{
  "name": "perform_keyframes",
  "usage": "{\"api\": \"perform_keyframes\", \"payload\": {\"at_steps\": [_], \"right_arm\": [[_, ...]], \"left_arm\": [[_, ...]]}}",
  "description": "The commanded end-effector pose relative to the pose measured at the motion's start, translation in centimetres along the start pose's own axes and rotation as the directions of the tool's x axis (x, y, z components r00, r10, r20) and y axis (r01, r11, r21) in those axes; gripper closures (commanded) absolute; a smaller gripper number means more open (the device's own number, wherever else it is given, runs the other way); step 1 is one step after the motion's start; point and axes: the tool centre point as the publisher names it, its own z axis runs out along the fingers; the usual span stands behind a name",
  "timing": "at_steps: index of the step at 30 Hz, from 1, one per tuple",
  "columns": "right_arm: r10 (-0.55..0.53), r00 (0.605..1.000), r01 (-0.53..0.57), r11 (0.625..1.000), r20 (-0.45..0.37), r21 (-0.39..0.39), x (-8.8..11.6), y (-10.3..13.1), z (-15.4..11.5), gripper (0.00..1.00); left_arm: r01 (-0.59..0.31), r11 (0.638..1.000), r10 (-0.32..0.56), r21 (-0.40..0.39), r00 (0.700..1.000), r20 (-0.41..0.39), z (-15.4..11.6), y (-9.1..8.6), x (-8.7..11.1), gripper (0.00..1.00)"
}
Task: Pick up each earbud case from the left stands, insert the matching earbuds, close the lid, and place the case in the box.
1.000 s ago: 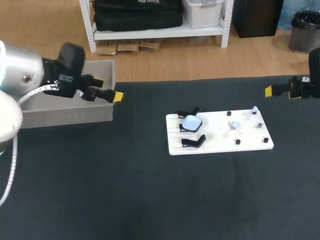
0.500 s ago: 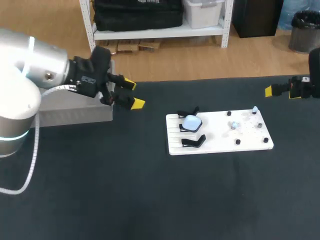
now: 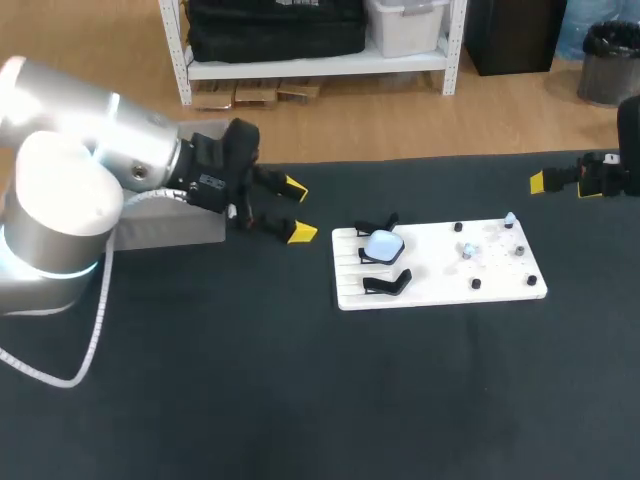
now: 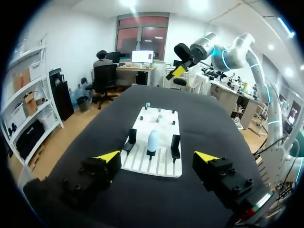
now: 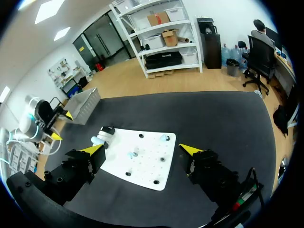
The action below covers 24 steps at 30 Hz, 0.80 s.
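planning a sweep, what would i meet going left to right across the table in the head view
grey rectangular plastic box → left gripper → pale blue rounded earbud case → small black pegs on the flat white board → right gripper

The head camera looks down on the table (image 3: 300,400) from high behind, board (image 3: 430,275) toward 3 o'clock. Left wrist faces it close ahead; right wrist, from farther off. All share the board.
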Motion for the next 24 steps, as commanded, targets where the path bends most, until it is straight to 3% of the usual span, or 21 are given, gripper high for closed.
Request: {"api": "perform_keyframes", "payload": {"at_steps": [1,15,24], "right_arm": [[-0.001,1.000,0.001,1.000,-0.001,-0.004,0.0,-0.1,0.0,0.00],[-0.001,1.000,0.001,1.000,-0.001,-0.004,0.0,-0.1,0.0,0.00],[-0.001,1.000,0.001,1.000,-0.001,-0.004,0.0,-0.1,0.0,0.00]], "left_arm": [[-0.021,1.000,0.020,0.020,1.000,0.024,1.3,0.9,0.7,0.00],[-0.112,0.992,0.111,0.056,0.994,0.024,5.4,0.2,1.5,0.00],[-0.097,0.993,0.095,0.063,0.995,0.028,7.3,0.5,2.2,0.20]]}}
